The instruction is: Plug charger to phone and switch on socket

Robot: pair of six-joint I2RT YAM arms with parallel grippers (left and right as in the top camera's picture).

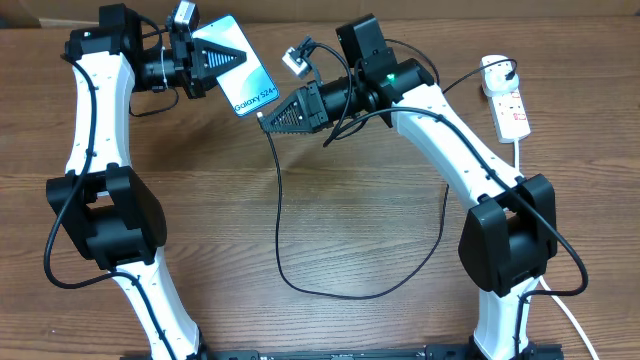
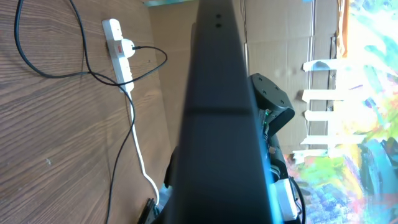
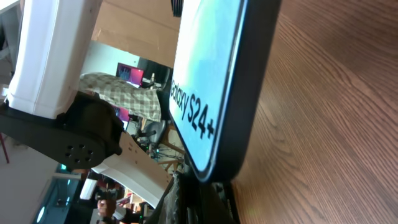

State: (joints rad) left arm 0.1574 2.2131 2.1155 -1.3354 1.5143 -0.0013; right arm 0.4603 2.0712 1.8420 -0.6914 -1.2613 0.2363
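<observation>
My left gripper (image 1: 213, 60) is shut on the phone (image 1: 243, 72) and holds it tilted above the table at the back left, with its "Galaxy S24+" screen facing up. In the left wrist view the phone's dark side edge fills the middle. My right gripper (image 1: 272, 116) is shut on the charger's small plug tip, right at the phone's lower end (image 3: 214, 171). The tip's end sticks out past my fingers (image 3: 214, 202). The charger's black cable (image 1: 330, 295) loops across the table to the white socket strip (image 1: 510, 105), where its plug (image 1: 497, 70) sits. The strip also shows in the left wrist view (image 2: 119, 56).
The strip's thick white cord (image 1: 560, 310) runs down the right side past the right arm's base (image 1: 505, 250). The left arm's base (image 1: 222, 353) stands at the left. The brown wooden table (image 1: 350, 220) carries the cable loop in its middle.
</observation>
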